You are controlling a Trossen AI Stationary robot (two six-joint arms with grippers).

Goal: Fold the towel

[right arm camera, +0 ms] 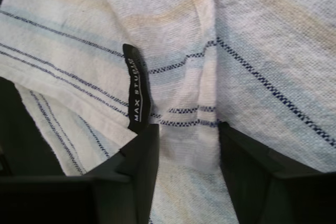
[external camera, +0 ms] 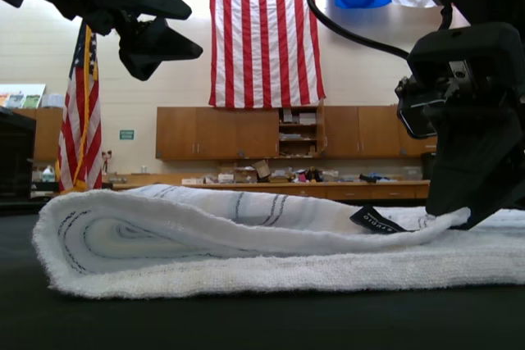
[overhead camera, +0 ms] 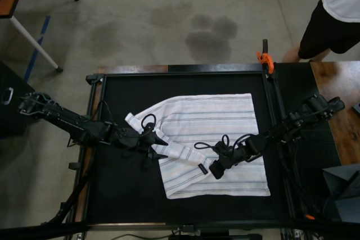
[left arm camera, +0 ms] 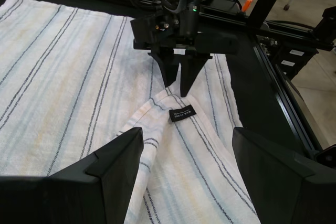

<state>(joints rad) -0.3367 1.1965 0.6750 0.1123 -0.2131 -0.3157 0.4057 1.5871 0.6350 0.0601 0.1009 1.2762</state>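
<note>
The right gripper is open around the tagged corner of the towel (overhead camera: 211, 139) while the left gripper (overhead camera: 152, 151) hovers open nearby.

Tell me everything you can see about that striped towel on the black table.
The towel is white woven cloth with groups of thin dark stripes and faint yellow and blue bands. It lies partly folded on the black table: one corner is drawn over the rest, showing a small black tag. The right gripper is open at the fold beside the tag; the left gripper is at its other edge.
</note>
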